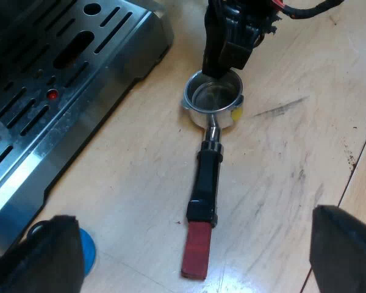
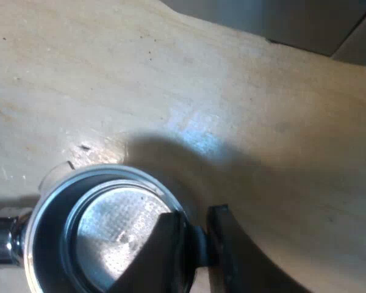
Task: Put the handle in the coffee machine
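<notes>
My right gripper point(image 2: 196, 244) pinches the rim of the holder point(image 2: 110, 226), one finger inside, one outside. My left gripper point(image 1: 195, 220) hangs open over the red-tipped handle point(image 1: 207, 183). The holder lies on the surface point(image 1: 280, 152), beside the machine point(image 1: 61, 79).

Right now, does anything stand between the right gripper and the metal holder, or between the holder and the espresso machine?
Nothing visible. The right gripper straddles the metal holder's basket rim, one finger inside, one outside. Bare table lies between the holder and the espresso machine.
</notes>
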{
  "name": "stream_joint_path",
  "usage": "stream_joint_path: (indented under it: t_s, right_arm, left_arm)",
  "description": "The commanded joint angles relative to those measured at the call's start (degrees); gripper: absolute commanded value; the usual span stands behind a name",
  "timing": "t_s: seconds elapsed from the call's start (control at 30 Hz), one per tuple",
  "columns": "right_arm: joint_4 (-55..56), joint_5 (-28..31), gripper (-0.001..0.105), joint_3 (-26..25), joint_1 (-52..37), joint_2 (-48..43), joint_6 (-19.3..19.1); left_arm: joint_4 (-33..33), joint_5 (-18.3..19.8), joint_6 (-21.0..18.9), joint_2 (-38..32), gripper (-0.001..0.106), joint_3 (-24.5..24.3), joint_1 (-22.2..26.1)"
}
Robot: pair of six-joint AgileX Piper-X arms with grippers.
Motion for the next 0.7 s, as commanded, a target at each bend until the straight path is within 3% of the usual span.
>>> stream_joint_path:
  t_s: [0.03,0.07,0.13,0.23,0.57,0.7]
  right_arm:
    - [1.78,2.01,0.032,-0.06,0.08,-0.61,-0.88]
    - [1.82,2.43,0.034,-0.06,0.08,-0.61,-0.88]
    - [2.14,3.11,0.054,-0.06,0.08,-0.61,-0.88]
    - [2.27,3.1,0.064,-0.35,0.08,-0.61,-0.88]
    - [11.1,3.79,0.079,-6.45,0.08,-2.26,-2.55]
    - [15.14,3.79,0.079,-9.18,0.08,-3.33,-3.64]
  left_arm:
    - [-0.77,-0.06,0.02,0.05,0.076,-0.02,-0.36]
    - [-0.77,-0.06,0.02,0.05,0.076,-0.02,-0.36]
    - [-0.77,-0.06,0.02,0.05,0.076,-0.02,-0.36]
    - [-0.77,-0.06,0.02,0.05,0.076,-0.02,-0.36]
    - [-0.77,-0.06,0.02,0.05,0.076,-0.02,-0.36]
    - [-0.77,-0.06,0.02,0.05,0.076,-0.02,-0.36]
